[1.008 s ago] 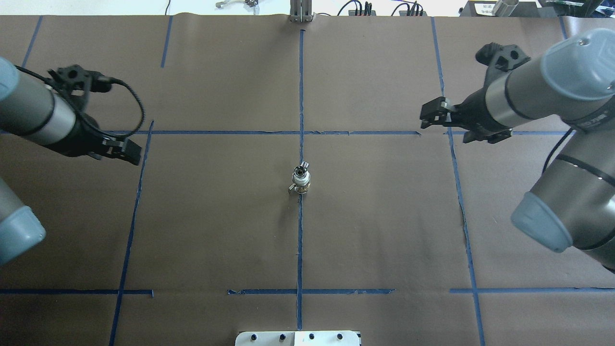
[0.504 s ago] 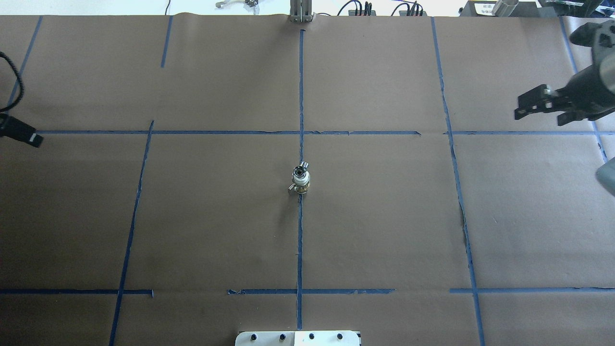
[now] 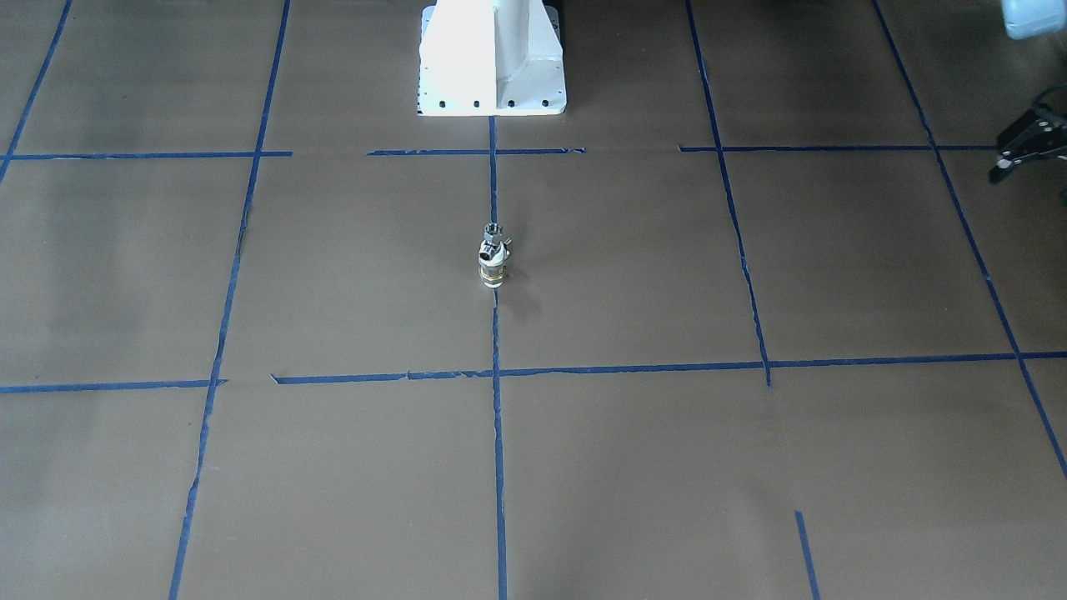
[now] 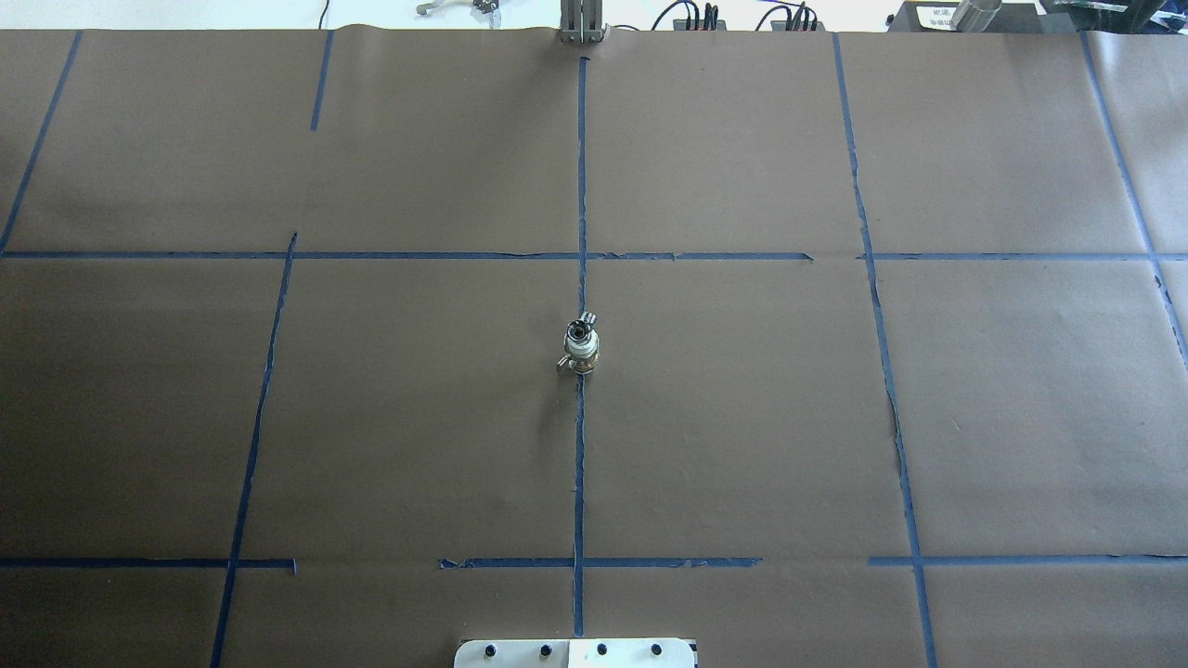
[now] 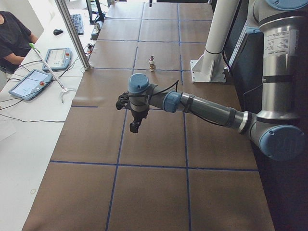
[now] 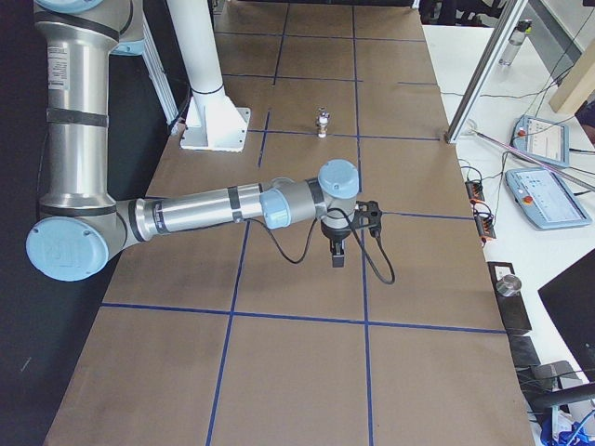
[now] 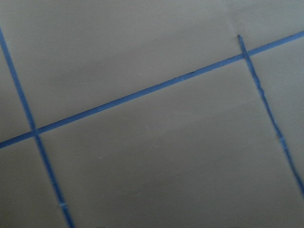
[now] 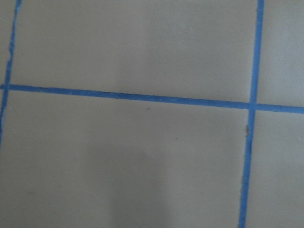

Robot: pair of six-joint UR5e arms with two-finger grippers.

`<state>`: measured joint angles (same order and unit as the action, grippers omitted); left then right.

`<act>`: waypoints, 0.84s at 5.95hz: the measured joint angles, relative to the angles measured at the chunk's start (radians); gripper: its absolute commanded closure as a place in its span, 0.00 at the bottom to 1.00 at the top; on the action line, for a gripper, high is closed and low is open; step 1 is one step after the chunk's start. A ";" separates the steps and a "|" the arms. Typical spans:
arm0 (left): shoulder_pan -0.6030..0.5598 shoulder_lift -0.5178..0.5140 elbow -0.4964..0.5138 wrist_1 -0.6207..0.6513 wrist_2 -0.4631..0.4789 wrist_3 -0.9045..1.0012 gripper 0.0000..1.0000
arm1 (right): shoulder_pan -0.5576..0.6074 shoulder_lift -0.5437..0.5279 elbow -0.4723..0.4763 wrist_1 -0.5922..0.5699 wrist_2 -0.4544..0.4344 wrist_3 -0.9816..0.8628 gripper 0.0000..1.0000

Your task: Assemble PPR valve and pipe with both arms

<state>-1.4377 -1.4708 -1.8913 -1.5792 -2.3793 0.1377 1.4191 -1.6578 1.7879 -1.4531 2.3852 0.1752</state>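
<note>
The chrome PPR valve (image 4: 581, 328) sits on top of the white pipe (image 4: 583, 349), and the two stand upright as one small stack on the blue centre line. The stack also shows in the front-facing view, valve (image 3: 495, 234) above pipe (image 3: 492, 265). Both grippers are far from it and outside the overhead view. My left gripper (image 3: 1004, 162) hangs at the table's left end, also in the exterior left view (image 5: 134, 127); it is open. My right gripper (image 6: 337, 256) hangs over the table's right end; I cannot tell its state. Both wrist views show only brown paper and tape.
The white robot base (image 3: 492, 58) stands at the near table edge. Blue tape lines (image 4: 579, 445) grid the brown paper. A metal post (image 5: 72, 33), tablets (image 5: 30, 83) and an operator (image 5: 12, 36) are at the far side.
Both arms have swung outward, away from the centre, and left the overhead view. The valve and pipe stack has not moved.
</note>
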 measured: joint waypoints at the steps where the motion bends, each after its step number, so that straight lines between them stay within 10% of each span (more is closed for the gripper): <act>1: -0.040 0.010 0.052 0.014 -0.009 0.051 0.00 | 0.047 -0.018 -0.052 -0.026 0.011 -0.143 0.00; 5: -0.076 0.010 0.075 0.224 -0.012 0.116 0.00 | 0.123 0.048 -0.073 -0.262 0.003 -0.364 0.00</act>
<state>-1.5133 -1.4609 -1.8159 -1.3556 -2.3912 0.2532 1.5417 -1.6097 1.7148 -1.7147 2.3879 -0.1886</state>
